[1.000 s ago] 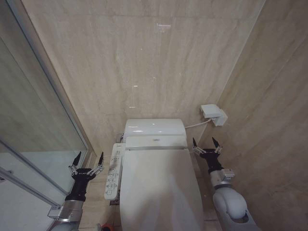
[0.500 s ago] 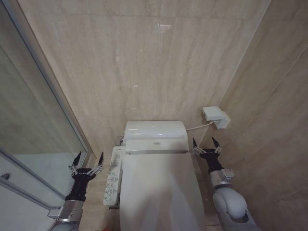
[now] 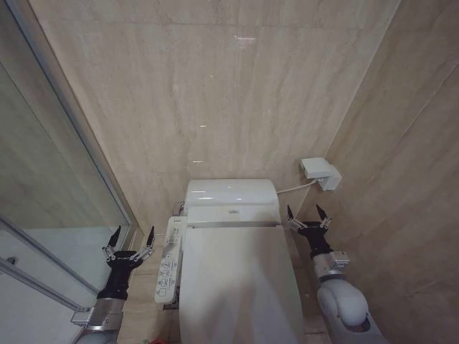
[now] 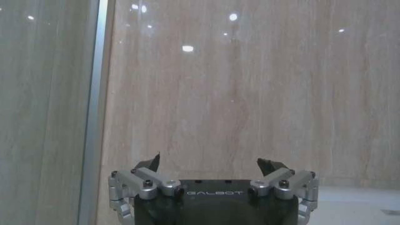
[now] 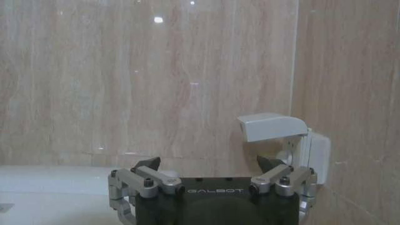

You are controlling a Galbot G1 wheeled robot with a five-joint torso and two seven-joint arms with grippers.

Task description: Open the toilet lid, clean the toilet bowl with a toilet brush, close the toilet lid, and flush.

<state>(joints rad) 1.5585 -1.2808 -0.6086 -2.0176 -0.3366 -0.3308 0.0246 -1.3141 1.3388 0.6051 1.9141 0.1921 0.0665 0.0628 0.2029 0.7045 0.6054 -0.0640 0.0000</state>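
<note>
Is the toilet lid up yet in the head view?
No, the toilet lid lies flat and closed, with both open grippers, left gripper and right gripper, beside it.

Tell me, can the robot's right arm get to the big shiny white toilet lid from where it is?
Probably yes. The right gripper hangs open just beside the closed glossy white toilet lid, and nothing sits between them.

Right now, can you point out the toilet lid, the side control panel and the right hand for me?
toilet lid [image 3: 240, 287]: head view, middle of its closed top.
control panel [image 3: 168, 258]: head view, its button face.
right hand [image 3: 305, 213]: head view, midway between its open fingertips, beside the lid.
</note>
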